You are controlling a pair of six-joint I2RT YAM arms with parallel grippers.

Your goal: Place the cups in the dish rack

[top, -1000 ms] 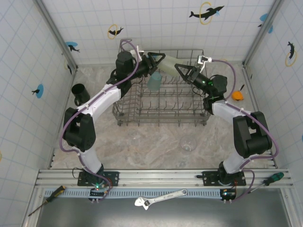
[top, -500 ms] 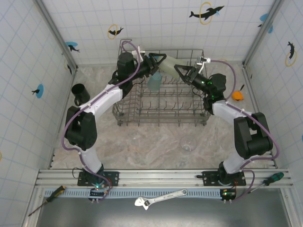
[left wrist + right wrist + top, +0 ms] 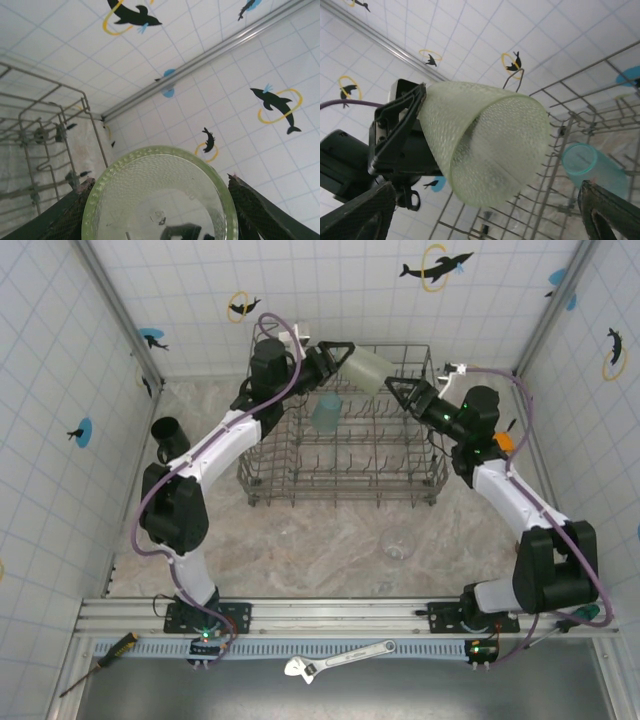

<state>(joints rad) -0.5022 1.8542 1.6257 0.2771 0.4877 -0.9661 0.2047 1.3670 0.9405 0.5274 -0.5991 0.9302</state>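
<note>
My left gripper is shut on the base of a pale green tumbler, held on its side above the far edge of the dish rack. In the left wrist view the pale green tumbler sits between both fingers. My right gripper stands open just right of the tumbler's mouth, apart from it. The right wrist view has the pale green tumbler ahead of the right gripper. A teal cup stands in the rack. A black mug and a clear tumbler rest on the table.
A small orange object lies right of the rack by the right arm. Tiled walls close in the back and both sides. A wrench and two screwdrivers lie on the near ledge in front of the arm bases.
The left gripper has taken the pale green tumbler over from the right gripper. The right arm has swung out to the right, its gripper now slightly back from the tumbler.
</note>
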